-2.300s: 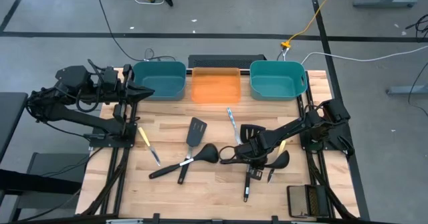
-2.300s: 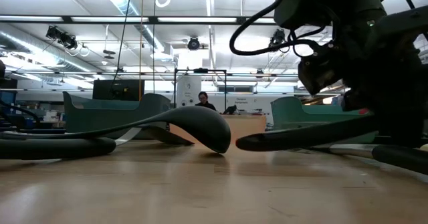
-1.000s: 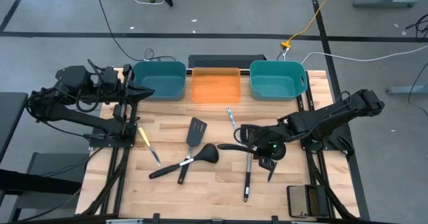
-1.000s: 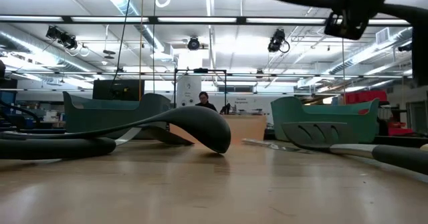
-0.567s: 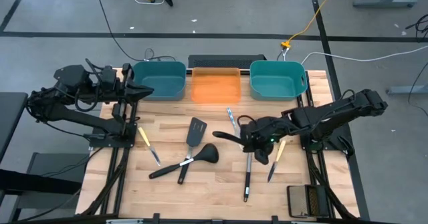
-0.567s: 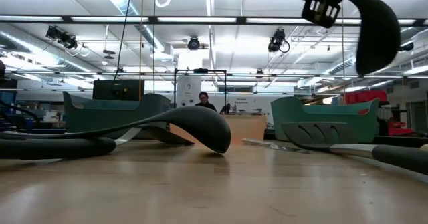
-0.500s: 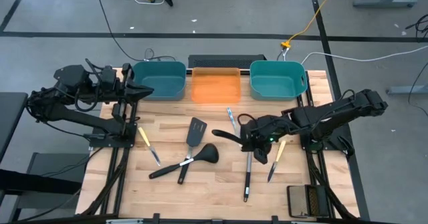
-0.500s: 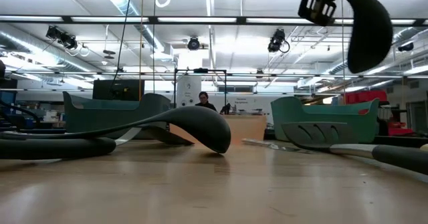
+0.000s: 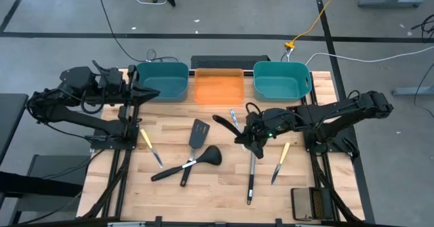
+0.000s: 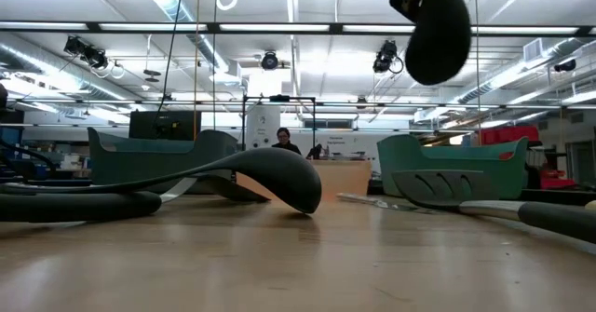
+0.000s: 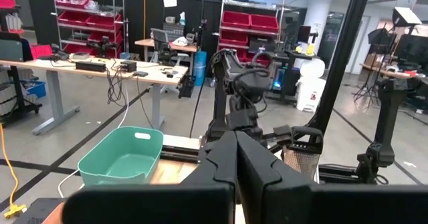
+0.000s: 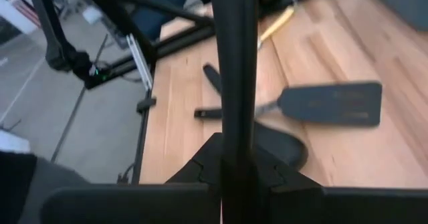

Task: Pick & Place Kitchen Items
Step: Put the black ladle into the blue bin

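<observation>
spatulas: 2 (image 9: 198, 133) (image 9: 251, 169) | ladles: 2 (image 9: 196, 159) (image 9: 226, 125) | knives: 3 (image 9: 150, 146) (image 9: 279, 160) (image 9: 234, 118) | teal bins: 2 (image 9: 161, 80) (image 9: 282, 80) | orange bin: 1 (image 9: 219, 87)

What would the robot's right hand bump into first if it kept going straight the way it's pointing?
Probably the black spatula lying flat on the table. The right hand, shut on a black ladle it has lifted, points across the table toward it. It's hard to judge how high the hand is, so it might pass over.
</observation>
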Controlling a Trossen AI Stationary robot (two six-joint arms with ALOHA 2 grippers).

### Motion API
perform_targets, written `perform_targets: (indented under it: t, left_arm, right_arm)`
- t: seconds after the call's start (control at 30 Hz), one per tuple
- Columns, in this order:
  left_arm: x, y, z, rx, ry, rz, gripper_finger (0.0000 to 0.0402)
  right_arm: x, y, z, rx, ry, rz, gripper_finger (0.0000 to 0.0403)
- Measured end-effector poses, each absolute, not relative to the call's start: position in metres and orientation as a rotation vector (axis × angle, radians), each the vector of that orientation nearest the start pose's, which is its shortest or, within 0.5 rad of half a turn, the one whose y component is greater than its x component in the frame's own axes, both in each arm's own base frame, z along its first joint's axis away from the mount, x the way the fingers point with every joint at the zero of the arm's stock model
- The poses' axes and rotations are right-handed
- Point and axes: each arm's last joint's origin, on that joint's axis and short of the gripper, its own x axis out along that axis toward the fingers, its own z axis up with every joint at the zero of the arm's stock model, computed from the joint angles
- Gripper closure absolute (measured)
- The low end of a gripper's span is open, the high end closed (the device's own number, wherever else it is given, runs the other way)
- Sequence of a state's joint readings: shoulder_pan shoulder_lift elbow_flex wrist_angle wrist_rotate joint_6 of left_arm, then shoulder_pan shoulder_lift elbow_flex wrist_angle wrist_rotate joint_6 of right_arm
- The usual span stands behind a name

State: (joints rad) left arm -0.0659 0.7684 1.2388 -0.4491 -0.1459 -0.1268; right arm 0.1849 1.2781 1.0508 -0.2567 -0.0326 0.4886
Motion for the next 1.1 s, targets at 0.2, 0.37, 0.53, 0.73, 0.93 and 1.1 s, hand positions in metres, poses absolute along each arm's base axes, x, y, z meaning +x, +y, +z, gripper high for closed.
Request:
perform_targets:
  t: [0.2, 0.37, 0.53, 0.73, 0.93, 1.1]
  left_arm:
    - [0.126, -0.004, 0.451, -0.127, -0.003, 0.08, 0.0399]
    - [0.13, -0.004, 0.45, -0.125, 0.009, 0.08, 0.0399]
    - [0.132, -0.005, 0.45, -0.125, 0.011, 0.08, 0.0399]
    - [0.14, -0.005, 0.452, -0.128, -0.018, 0.078, 0.0399]
    - [0.149, -0.006, 0.45, -0.123, -0.002, 0.08, 0.0399]
    - [0.157, -0.006, 0.45, -0.119, -0.013, 0.092, 0.0399]
  right_arm:
    - [0.282, 0.044, 0.322, 0.448, 0.431, 0.084, 0.0373]
    - [0.283, 0.039, 0.325, 0.453, 0.4, 0.074, 0.0373]
    - [0.284, 0.036, 0.326, 0.443, 0.38, 0.07, 0.0373]
    - [0.288, 0.03, 0.335, 0.447, 0.287, 0.077, 0.0373]
    - [0.29, 0.025, 0.342, 0.45, 0.204, 0.076, 0.0373]
    - [0.291, 0.019, 0.345, 0.429, 0.166, 0.049, 0.0373]
